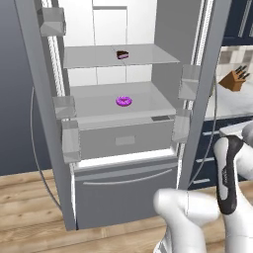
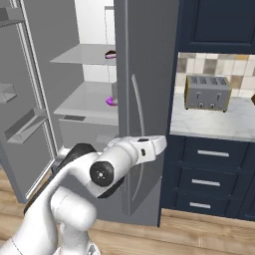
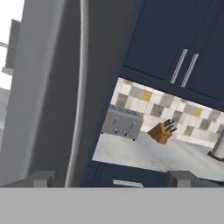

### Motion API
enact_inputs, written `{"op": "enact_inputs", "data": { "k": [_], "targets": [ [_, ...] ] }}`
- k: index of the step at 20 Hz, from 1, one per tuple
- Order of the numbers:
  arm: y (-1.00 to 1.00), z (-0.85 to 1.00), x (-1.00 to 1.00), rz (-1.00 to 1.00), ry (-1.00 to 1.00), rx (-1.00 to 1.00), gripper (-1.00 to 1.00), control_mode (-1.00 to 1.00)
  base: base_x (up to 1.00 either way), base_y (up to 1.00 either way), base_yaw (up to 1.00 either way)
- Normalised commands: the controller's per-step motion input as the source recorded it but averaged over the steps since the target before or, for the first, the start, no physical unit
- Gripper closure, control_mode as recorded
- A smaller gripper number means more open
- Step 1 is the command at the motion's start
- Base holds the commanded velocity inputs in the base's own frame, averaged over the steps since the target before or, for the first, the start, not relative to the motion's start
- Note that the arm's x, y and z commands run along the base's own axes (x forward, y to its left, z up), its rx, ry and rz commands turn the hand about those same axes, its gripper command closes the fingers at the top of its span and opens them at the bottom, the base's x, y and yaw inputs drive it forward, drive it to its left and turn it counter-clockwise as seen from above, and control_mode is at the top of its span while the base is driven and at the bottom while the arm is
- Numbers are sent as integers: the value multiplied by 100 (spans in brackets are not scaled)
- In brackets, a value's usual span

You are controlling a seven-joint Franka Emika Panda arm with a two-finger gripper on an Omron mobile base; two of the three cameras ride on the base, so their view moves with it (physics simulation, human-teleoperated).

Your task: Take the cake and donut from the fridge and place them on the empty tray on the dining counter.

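Note:
The fridge [image 1: 123,190] stands with both doors open, showing its white interior. The cake [image 1: 122,54], a dark brown slice, sits on the upper grey shelf. One shelf down lies the purple-iced donut [image 1: 124,101]. From the right base view the cake [image 2: 110,55] and donut [image 2: 111,101] peek out past the edge of the right door [image 2: 144,99]. My gripper [image 3: 111,179] is open, nothing between its fingertips [image 3: 41,177], and it faces the outside of that door and its long handle [image 3: 81,87]. The tray and dining counter are out of view.
Right of the fridge runs a marble counter [image 2: 219,124] over navy drawers, with a grey toaster [image 2: 207,92] and a wooden knife block [image 1: 233,79] on it. Navy wall cabinets [image 3: 183,52] hang above. Both fridge doors jut out over the wood floor [image 1: 29,207].

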Motion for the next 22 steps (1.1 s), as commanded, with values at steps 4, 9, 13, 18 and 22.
{"op": "enact_inputs", "data": {
  "k": [4,9,13,18,22],
  "targets": [
    [56,41,-49,1,9,-22,-100,-100,0,0,0],
    [71,51,-45,0,10,-26,-100,-100,0,0,0],
    [81,44,-32,0,12,-31,-100,-100,0,0,0],
    [82,5,-6,-7,24,-32,-100,-100,0,0,0],
    [50,-18,10,-8,42,-13,-100,-100,0,0,0]
  ]
}}
